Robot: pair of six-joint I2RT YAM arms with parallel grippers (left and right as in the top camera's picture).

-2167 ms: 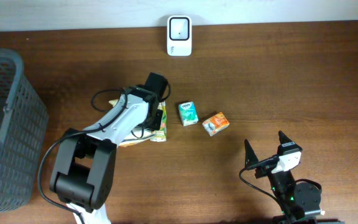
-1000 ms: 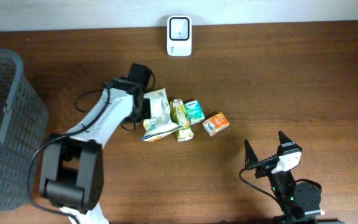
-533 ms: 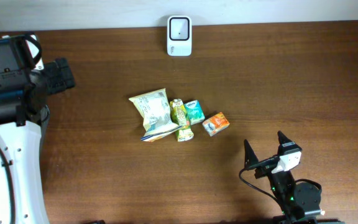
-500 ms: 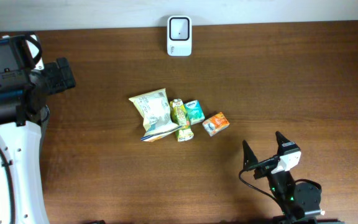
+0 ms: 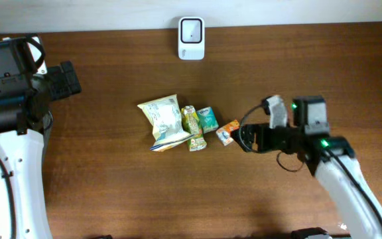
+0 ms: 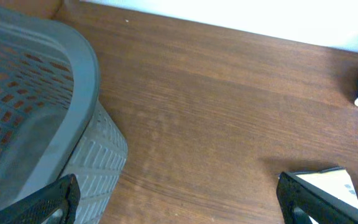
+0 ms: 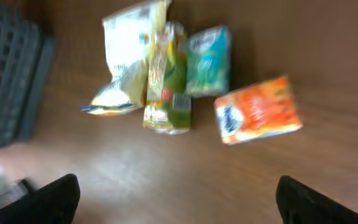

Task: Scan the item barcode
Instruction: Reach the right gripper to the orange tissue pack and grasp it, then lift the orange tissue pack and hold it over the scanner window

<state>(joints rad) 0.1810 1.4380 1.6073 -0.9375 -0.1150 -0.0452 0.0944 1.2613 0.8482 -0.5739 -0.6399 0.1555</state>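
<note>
Four items lie mid-table: a pale yellow bag (image 5: 163, 121), a green pouch (image 5: 192, 127), a teal carton (image 5: 208, 119) and an orange carton (image 5: 229, 131). The white scanner (image 5: 191, 29) stands at the far edge. My right gripper (image 5: 246, 139) hovers open just right of the orange carton. Its wrist view is blurred and shows the bag (image 7: 126, 56), pouch (image 7: 166, 81), teal carton (image 7: 209, 59) and orange carton (image 7: 260, 111) ahead of the empty gripper (image 7: 179, 208). My left gripper (image 5: 68, 79) is open at the far left, holding nothing.
A grey mesh basket (image 6: 36, 106) stands at the table's left end, close under my left gripper (image 6: 179, 208). A pale package corner (image 6: 328, 183) shows by its right finger. The basket (image 7: 8, 81) also appears at the left of the right wrist view.
My left gripper opened, left the bag and pouch beside the cartons, and pulled back to the far left. My right arm swung from the front edge up beside the orange carton.
</note>
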